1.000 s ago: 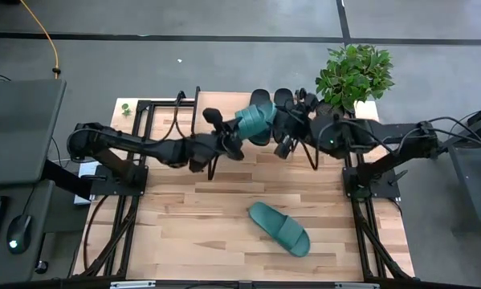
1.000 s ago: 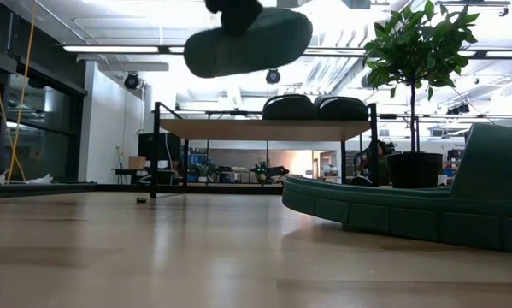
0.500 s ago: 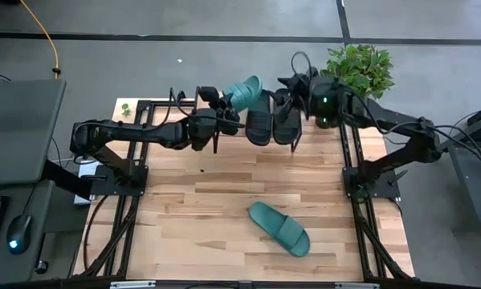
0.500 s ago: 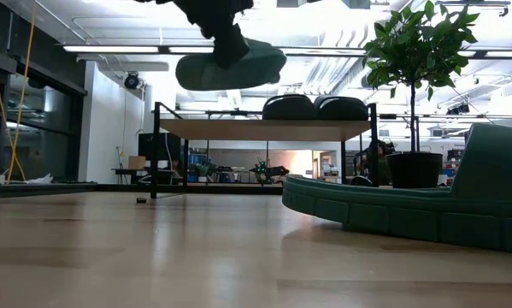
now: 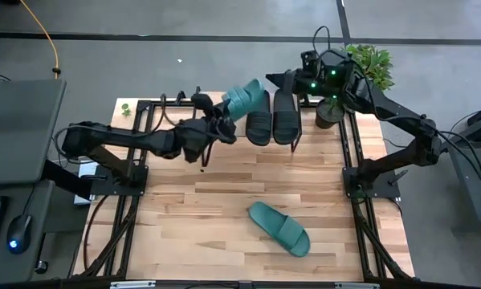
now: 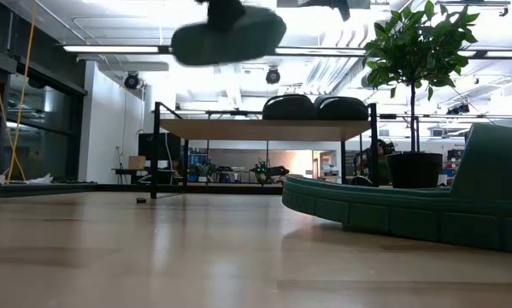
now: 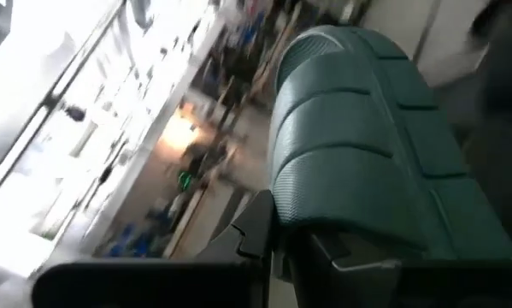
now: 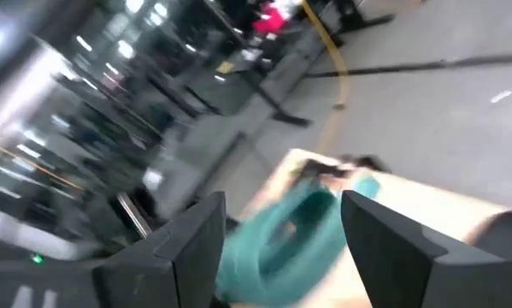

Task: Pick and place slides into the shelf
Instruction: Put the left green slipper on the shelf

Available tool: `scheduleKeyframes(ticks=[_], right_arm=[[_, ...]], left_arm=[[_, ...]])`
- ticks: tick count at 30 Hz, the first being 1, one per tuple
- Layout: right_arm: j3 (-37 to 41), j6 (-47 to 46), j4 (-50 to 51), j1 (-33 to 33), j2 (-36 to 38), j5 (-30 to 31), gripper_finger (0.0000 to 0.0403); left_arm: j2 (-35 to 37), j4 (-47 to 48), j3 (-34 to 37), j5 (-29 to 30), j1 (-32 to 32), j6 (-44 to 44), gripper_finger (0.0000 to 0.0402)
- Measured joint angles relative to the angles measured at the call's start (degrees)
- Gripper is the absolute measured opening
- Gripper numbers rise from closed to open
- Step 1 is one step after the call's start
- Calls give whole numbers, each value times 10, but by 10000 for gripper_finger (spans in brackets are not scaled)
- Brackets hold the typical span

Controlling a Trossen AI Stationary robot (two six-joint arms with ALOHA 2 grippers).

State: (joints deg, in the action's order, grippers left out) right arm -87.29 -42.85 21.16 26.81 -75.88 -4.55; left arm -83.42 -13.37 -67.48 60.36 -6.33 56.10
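My left gripper [image 5: 221, 122] is shut on a teal slide [image 5: 245, 98], which it holds high over the far part of the table; in the low view this slide [image 6: 228, 34] hangs above the shelf [image 6: 238, 128]. Two black slides [image 5: 258, 120] [image 5: 286, 116] rest side by side, soles down, on the shelf's top board. The second teal slide [image 5: 280, 229] lies sole-down on the table near its front. My right gripper [image 5: 295, 79] is open, raised beyond the far ends of the black slides, and holds nothing. My left gripper holds the teal slide by its end nearest the arm [image 7: 324, 235], coming at it from the table's left and slanting toward the far edge. The slide is lifted clear and sticks out past the fingers, with its ribbed strap [image 7: 358, 145] in front of the wrist camera. The gripper body hides the fingers' seat.
A potted plant [image 5: 359, 64] stands at the table's far right corner, close behind my right arm. Black frame rails [image 5: 136, 160] run along both sides of the table. Bare wood [image 5: 192, 209] lies between the shelf and the teal slide on the table.
My left gripper has carried the teal slide from in front of the black slides toward the far edge and a little to the left. My right gripper has drawn back from the black slides toward the far edge and risen, leaving both uncovered on the shelf.
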Motion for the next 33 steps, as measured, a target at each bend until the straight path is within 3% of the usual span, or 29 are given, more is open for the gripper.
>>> scheduleKeyframes(ticks=[6, 10, 20, 25, 33], right_arm=[[0, -110, -64, -15, -1, -49, 224], [0, -135, -46, -14, -1, -60, 224], [0, -113, 15, -18, -1, -41, 224], [0, -94, 70, -33, -1, 4, 224], [0, -93, 74, -41, -7, 19, 224]], left_arm=[[-2, 51, -50, -39, 32, -1, 6], [-2, 91, -68, -25, 33, -10, 7], [-2, 142, -78, 3, 33, 11, 9], [-2, 144, -78, 8, 33, 32, 7], [-1, 143, -78, 8, 33, 41, 19]])
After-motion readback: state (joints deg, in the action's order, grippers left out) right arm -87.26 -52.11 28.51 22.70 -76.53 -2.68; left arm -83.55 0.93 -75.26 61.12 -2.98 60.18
